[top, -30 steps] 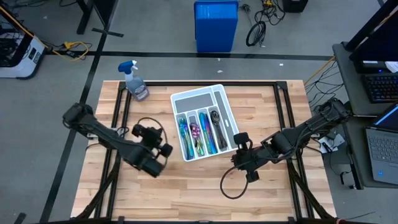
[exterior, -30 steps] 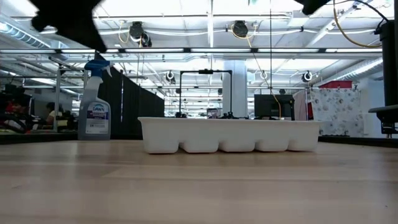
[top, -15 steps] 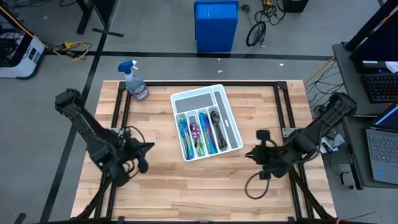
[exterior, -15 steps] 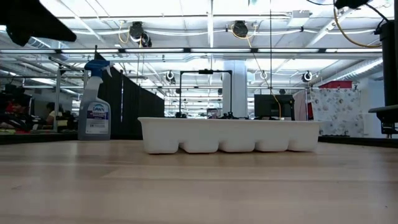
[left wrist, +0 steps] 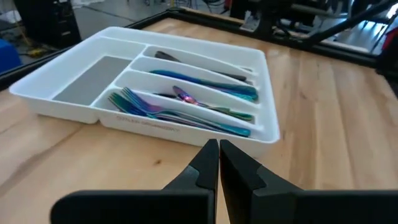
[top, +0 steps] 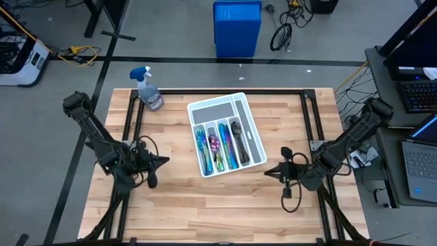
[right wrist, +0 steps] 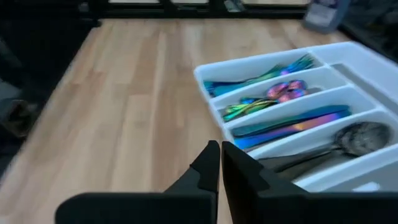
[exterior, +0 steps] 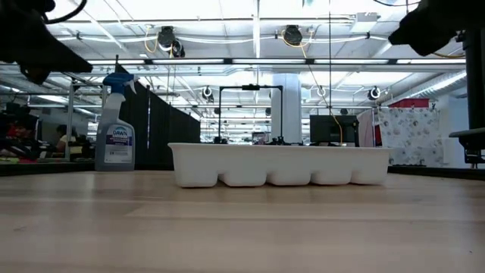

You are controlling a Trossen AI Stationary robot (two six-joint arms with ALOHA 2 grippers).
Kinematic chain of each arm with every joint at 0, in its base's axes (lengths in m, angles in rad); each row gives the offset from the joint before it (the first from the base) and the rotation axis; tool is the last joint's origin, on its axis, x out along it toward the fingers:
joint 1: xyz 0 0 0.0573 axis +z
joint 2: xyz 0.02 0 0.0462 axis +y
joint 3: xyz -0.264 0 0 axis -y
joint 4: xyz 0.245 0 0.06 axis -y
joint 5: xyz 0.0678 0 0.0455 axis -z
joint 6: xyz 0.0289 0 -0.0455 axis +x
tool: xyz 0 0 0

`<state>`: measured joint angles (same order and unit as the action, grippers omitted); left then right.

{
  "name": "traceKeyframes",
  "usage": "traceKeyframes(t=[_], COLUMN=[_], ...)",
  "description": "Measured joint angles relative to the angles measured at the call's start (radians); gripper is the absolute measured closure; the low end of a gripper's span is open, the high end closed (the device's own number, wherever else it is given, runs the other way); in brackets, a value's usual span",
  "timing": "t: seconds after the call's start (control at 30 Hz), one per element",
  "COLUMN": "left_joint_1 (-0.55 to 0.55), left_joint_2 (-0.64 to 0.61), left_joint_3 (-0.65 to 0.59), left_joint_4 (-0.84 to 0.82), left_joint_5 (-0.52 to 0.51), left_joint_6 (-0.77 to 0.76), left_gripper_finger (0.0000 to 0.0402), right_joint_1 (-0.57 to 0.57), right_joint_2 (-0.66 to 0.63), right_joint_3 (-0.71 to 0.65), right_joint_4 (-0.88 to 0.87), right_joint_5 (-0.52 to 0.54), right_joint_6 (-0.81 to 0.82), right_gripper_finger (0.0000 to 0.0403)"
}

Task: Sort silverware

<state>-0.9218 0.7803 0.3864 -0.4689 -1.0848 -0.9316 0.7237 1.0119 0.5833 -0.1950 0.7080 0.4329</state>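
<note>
Wooden table carries a white tray at its middle, and the silverware lies sorted in its slots. My left gripper hangs left of the tray, my right gripper to its right, both pressed together and empty.

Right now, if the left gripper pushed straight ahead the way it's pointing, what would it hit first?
Most likely the near long wall of the white tray, on the side where the forks lie. The left gripper is shut and aimed at it, though its height above the table is unclear.
</note>
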Motion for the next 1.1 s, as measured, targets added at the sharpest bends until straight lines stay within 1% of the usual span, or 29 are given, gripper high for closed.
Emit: traceKeyframes(t=[0.1, 0.2, 0.43, 0.53, 0.6, 0.73, 0.8, 0.9, 0.97, 1.1], left_joint_1=[0.027, 0.070, 0.219, 0.289, 0.346, 0.471, 0.537, 0.633, 0.696, 0.809], left_joint_2=[-0.081, -0.163, -0.299, -0.325, -0.327, -0.325, -0.329, -0.328, -0.328, -0.328], left_joint_3=[-0.035, -0.062, -0.069, -0.077, -0.118, -0.230, -0.287, -0.361, -0.379, -0.379], left_joint_4=[0.093, 0.174, 0.277, 0.341, 0.423, 0.597, 0.682, 0.803, 0.840, 0.857], left_joint_5=[0.006, 0.066, 0.246, 0.333, 0.401, 0.564, 0.630, 0.754, 0.832, 0.962], left_joint_6=[0.132, 0.305, 0.586, 0.671, 0.723, 0.765, 0.765, 0.782, 0.790, 0.814], left_gripper_finger=[0.0401, 0.0401, 0.0401, 0.0401, 0.0401, 0.0401, 0.0401, 0.0401, 0.0401, 0.0401], right_joint_1=[-0.036, -0.087, -0.261, -0.338, -0.387, -0.462, -0.487, -0.511, -0.518, -0.535], right_joint_2=[0.000, 0.000, 0.000, 0.000, 0.000, 0.000, 0.003, 0.013, 0.024, 0.060], right_joint_3=[-0.007, -0.008, -0.008, -0.008, -0.008, -0.008, -0.008, -0.008, -0.008, -0.009], right_joint_4=[0.035, 0.067, 0.178, 0.221, 0.240, 0.240, 0.243, 0.251, 0.255, 0.299], right_joint_5=[0.006, -0.028, -0.246, -0.347, -0.414, -0.520, -0.577, -0.631, -0.650, -0.700], right_joint_6=[-0.053, -0.119, -0.273, -0.343, -0.375, -0.407, -0.417, -0.425, -0.432, -0.448], right_gripper_finger=[0.0403, 0.0403, 0.0403, 0.0403, 0.0403, 0.0403, 0.0403, 0.0403, 0.0403, 0.0403])
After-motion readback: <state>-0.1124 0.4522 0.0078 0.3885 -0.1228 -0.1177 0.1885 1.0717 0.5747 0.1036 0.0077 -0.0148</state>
